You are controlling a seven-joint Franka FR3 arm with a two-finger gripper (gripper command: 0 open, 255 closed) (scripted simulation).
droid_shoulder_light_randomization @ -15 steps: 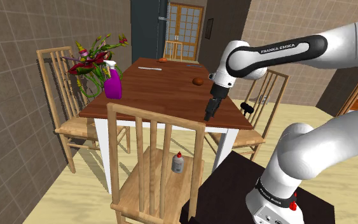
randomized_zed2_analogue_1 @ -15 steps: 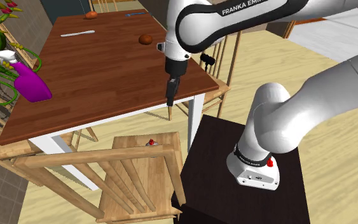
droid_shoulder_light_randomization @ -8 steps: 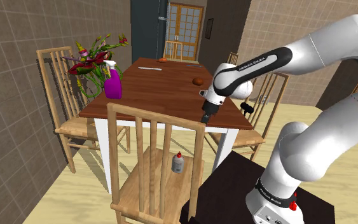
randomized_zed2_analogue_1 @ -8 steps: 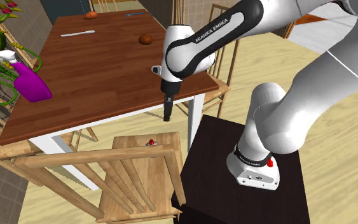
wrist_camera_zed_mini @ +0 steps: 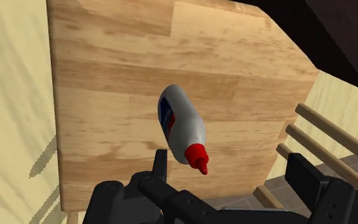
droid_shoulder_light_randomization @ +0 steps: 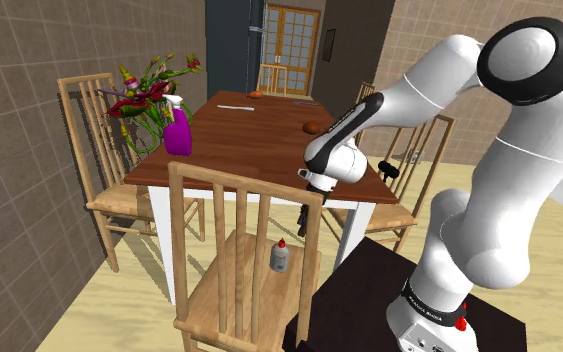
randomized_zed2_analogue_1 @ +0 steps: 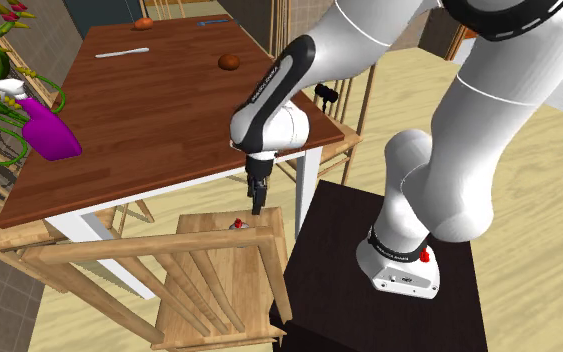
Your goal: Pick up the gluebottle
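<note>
On the seat of the near chair (droid_shoulder_light_randomization: 244, 184), in the shoulder view, the bottle (droid_shoulder_light_randomization: 280, 258) stands upright. It has a pale body and a red cap, and is seen between the slats of the chair back. The arm (droid_shoulder_light_randomization: 439, 80) bends down toward the chair. The jaws hang point-down above the seat, just beside the bottle and higher than its cap, without touching it. Their spacing cannot be read here. Beyond the chair is the brown surface (droid_shoulder_light_randomization: 249, 145). It carries a purple sprayer (droid_shoulder_light_randomization: 177, 133), flowers (droid_shoulder_light_randomization: 149, 90) and a small brown lump (droid_shoulder_light_randomization: 312, 127). The dark stand (droid_shoulder_light_randomization: 359, 290) sits just beside the chair.

In the second exterior view, only the red cap of the bottle (randomized_zed2_analogue_1: 236, 223) shows, above the chair's top rail. The jaws point straight down over the chair seat (randomized_zed2_analogue_1: 204, 222), just beside the cap on the stand's side and apart from it. The surface (randomized_zed2_analogue_1: 159, 100) lies beyond the chair, with the sprayer (randomized_zed2_analogue_1: 49, 135) well apart from the chair.

In the wrist view, the bottle (wrist_camera_zed_mini: 181, 124) rests on the chair seat (wrist_camera_zed_mini: 107, 83). It shows a blue and red label, and its cap (wrist_camera_zed_mini: 198, 156) points toward the camera. The jaws are released and stand well apart. The cap lies ahead of the gap, nearer one jaw than the other, and neither jaw touches the bottle.
</note>
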